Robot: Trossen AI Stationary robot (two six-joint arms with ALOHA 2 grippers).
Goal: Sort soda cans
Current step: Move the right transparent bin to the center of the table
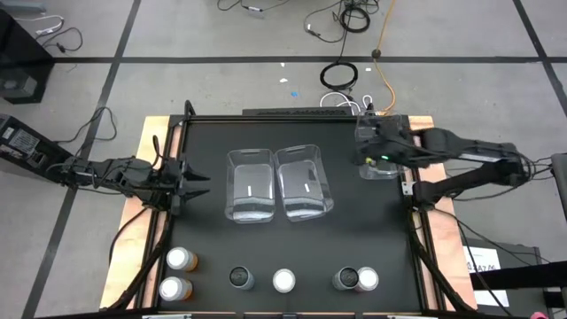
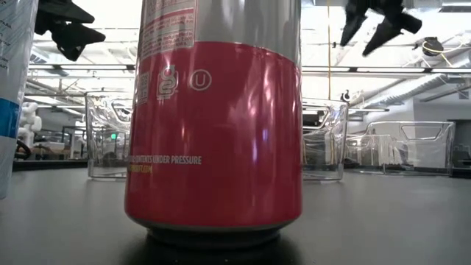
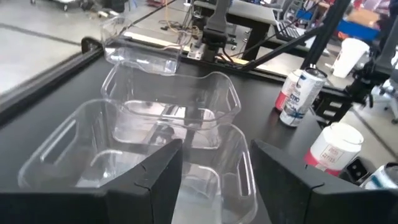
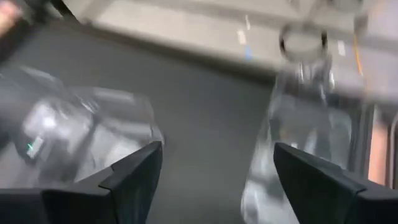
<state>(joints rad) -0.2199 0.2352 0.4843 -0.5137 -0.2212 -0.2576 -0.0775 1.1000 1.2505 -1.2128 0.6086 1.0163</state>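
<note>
All six soda cans (image 1: 283, 280) stand upright along the table's near edge; the left gripper (image 1: 189, 187), fingers spread and empty, hovers nearer them than the open right gripper (image 1: 365, 147).

Glossy metal soda can (image 2: 213, 125); clear plastic bins (image 1: 252, 186); matt black table (image 1: 354, 230)

A lab or workshop — loose cables (image 1: 354, 18) on a taped concrete floor (image 1: 221, 35), strip-lit open ceiling (image 2: 412, 66) behind the table (image 1: 292, 239).
</note>
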